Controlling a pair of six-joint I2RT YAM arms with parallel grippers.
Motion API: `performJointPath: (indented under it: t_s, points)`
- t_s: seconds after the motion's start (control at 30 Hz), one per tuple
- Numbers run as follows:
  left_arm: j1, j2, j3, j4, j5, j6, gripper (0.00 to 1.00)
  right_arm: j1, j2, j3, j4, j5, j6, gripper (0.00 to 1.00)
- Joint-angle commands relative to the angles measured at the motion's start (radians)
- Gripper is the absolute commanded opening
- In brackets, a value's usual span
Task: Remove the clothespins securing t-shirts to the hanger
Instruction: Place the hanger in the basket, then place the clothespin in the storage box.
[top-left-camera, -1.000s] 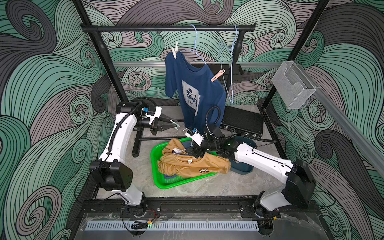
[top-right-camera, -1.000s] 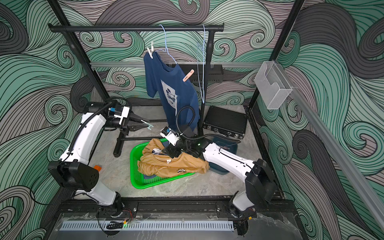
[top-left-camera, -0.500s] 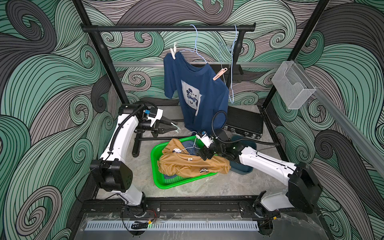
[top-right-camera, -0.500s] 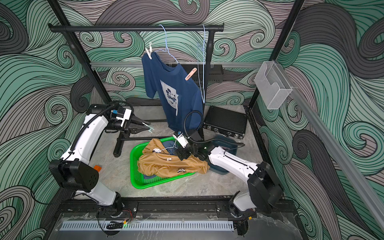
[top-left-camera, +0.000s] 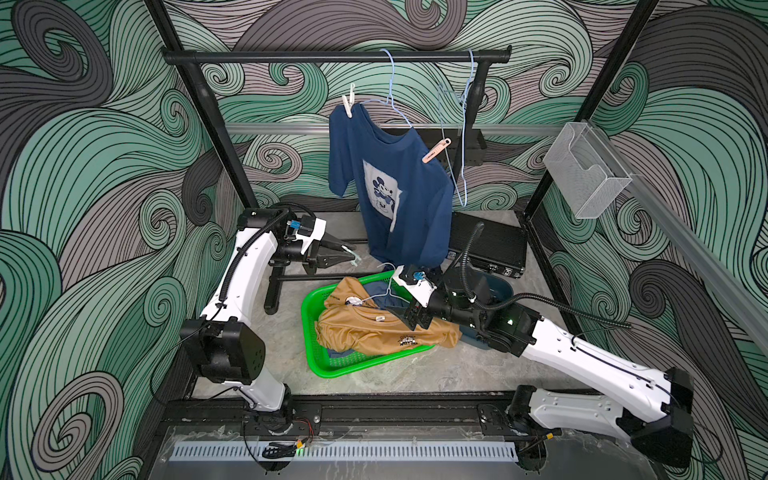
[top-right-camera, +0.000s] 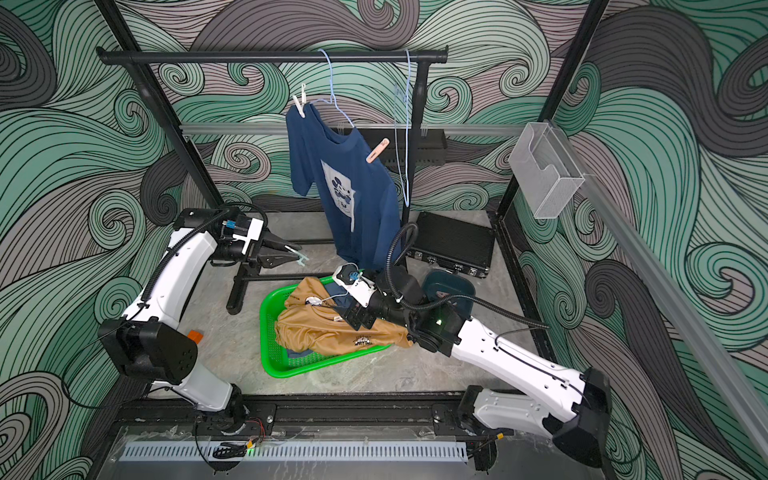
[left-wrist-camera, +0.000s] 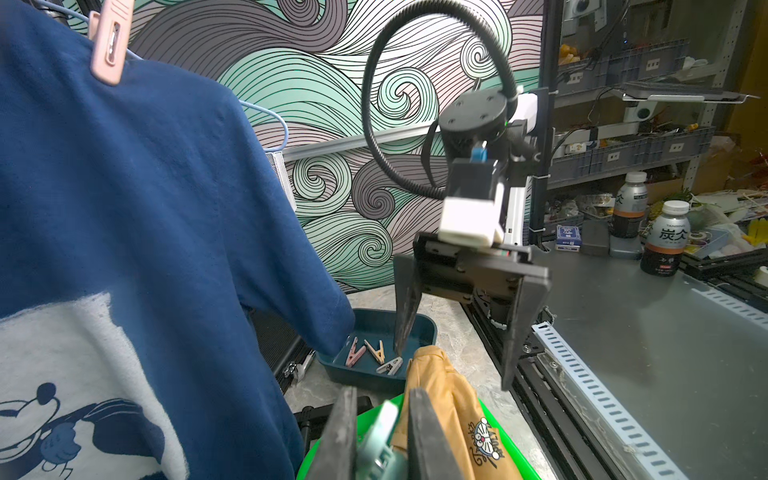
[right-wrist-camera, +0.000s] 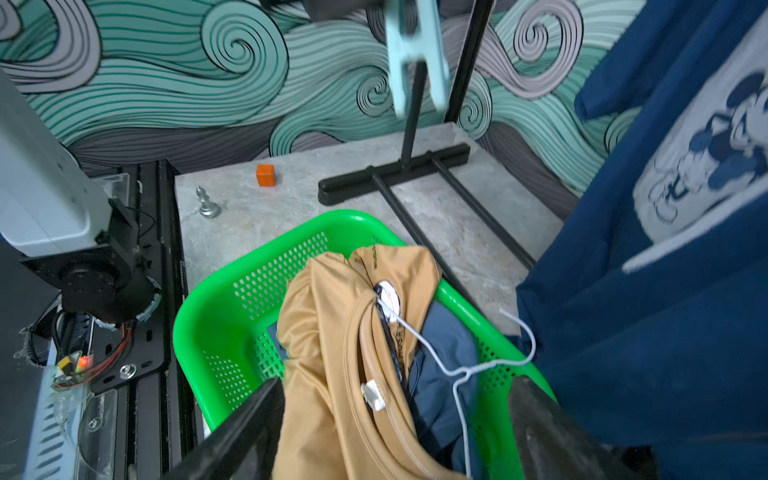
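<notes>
Up on the hanger (top-left-camera: 390, 106), two pegs grip the navy t-shirt (top-left-camera: 399, 199). The white clothespin (top-left-camera: 348, 104) stands nearly upright on the shoulder toward the left arm's side. The peach clothespin (top-left-camera: 436, 150) slants on the other shoulder, biting end down on the cloth and handles pointing up and outward toward the right arm's side. Both sit well above the grippers. The left gripper (top-left-camera: 344, 254), low beside the rack foot (top-left-camera: 272, 299), has its fingers pinching a mint clothespin (left-wrist-camera: 379, 436). The dark tray (top-right-camera: 451, 284), where three loose clothespins (left-wrist-camera: 377, 352) lie, is across the green basket (top-left-camera: 309, 328) from it, beside the right arm. The right gripper (left-wrist-camera: 455, 357) hovers over the tan t-shirt (top-left-camera: 374, 334) in the basket, fingers spread wide with nothing between them. I judge the mint clothespin in the left gripper the likelier target for that free arm: it lies to the left and farther back.
</notes>
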Motion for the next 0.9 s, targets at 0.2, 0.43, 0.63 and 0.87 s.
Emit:
performJointPath:
  t_s: [0.2, 0.43, 0.63, 0.87]
  points:
    - [-0.006, 0.021, 0.0, -0.185, 0.13, 0.029, 0.06, 0.03, 0.192, 0.201, 0.168, -0.074, -0.075, 0.75]
    - [-0.007, 0.02, 0.004, -0.186, 0.13, 0.025, 0.06, 0.028, 0.289, 0.273, 0.206, -0.063, -0.088, 0.68]
    - [-0.007, 0.018, 0.01, -0.185, 0.13, 0.02, 0.06, 0.022, 0.315, 0.285, 0.229, -0.02, -0.103, 0.61]
    - [-0.006, 0.017, 0.013, -0.185, 0.13, 0.013, 0.06, 0.011, 0.324, 0.272, 0.29, 0.043, -0.079, 0.59]
